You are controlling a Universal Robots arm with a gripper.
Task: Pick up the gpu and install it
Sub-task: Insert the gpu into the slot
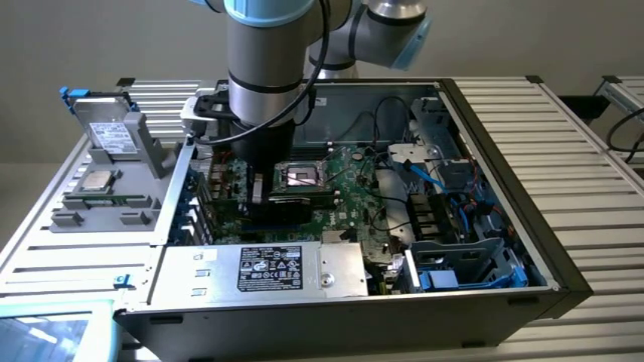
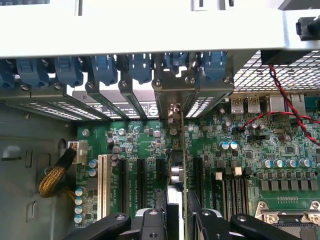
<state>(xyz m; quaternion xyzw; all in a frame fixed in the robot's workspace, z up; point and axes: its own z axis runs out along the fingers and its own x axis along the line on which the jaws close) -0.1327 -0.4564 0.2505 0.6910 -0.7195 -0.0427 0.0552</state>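
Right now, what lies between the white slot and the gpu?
In the wrist view, three empty black slots lie side by side between the white slot and the gpu, which the gripper grips edge-on.

Black label on power supply, white label on drive, print unreadable

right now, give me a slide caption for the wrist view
The gripper holds the gpu edge-on among the expansion slots of the motherboard, its metal bracket at the case's rear wall.

Glossy green motherboard, blue plastic clips, metal-bracketed gpu.
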